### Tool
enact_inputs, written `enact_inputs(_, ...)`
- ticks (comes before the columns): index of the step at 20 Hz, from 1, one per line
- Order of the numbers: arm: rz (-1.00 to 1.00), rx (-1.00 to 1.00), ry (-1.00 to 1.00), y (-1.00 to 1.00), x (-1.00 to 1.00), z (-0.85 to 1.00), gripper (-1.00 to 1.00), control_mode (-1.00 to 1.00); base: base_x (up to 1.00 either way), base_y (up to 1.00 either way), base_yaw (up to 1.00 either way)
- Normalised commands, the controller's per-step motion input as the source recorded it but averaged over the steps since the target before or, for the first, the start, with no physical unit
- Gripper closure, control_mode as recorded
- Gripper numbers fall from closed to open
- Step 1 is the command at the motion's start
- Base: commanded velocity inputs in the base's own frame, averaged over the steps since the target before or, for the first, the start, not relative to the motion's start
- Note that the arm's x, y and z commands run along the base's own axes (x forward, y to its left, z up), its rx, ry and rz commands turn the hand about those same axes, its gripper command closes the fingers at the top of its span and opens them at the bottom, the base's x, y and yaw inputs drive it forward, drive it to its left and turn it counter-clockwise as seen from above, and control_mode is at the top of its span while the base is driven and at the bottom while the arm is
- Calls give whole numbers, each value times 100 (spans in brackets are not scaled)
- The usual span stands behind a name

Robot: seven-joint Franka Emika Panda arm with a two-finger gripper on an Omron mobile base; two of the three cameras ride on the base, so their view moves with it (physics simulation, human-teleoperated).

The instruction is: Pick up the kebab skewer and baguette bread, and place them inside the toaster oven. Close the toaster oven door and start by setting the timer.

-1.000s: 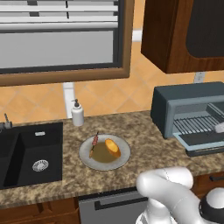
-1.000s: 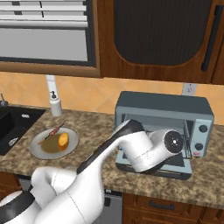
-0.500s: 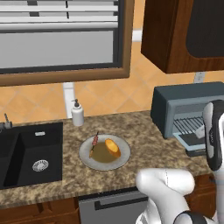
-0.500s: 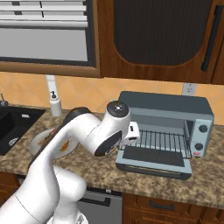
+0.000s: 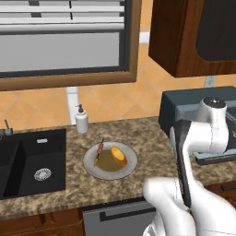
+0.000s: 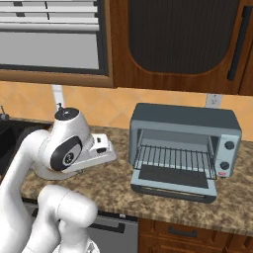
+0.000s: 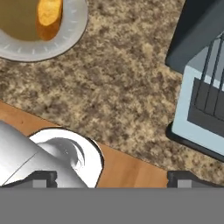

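Arm now swung left off toaster oven (image 6: 184, 150); stubby golden baguette bread (image 5: 119, 155) on plate, claw (image 7: 112, 177) apart, empty

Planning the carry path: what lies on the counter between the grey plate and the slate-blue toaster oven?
Bare speckled granite counter between the grey plate and slate-blue toaster oven, seen in the hand view.

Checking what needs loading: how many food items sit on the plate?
2: the kebab skewer on the plate's left side, the baguette bread right of it.
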Motion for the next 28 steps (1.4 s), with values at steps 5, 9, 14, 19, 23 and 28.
enact_inputs(5, -1, 0, 17, 100, 53, 3, -100, -100, 0, 0, 0)
enact_inputs(9, -2, 0, 17, 100, 79, -15, -100, -100, 0, 0, 0)
enact_inputs(14, 0, 0, 22, 100, 70, -53, -100, -100, 0, 0, 0)
enact_inputs(19, -2, 1, 18, 74, 97, -45, -100, -100, 0, 0, 0)
enact_inputs(23, 0, 2, 6, 19, 59, -47, -100, -100, 0, 0, 0)
enact_inputs(28, 0, 0, 1, 0, 25, -42, -100, -100, 0, 0, 0)
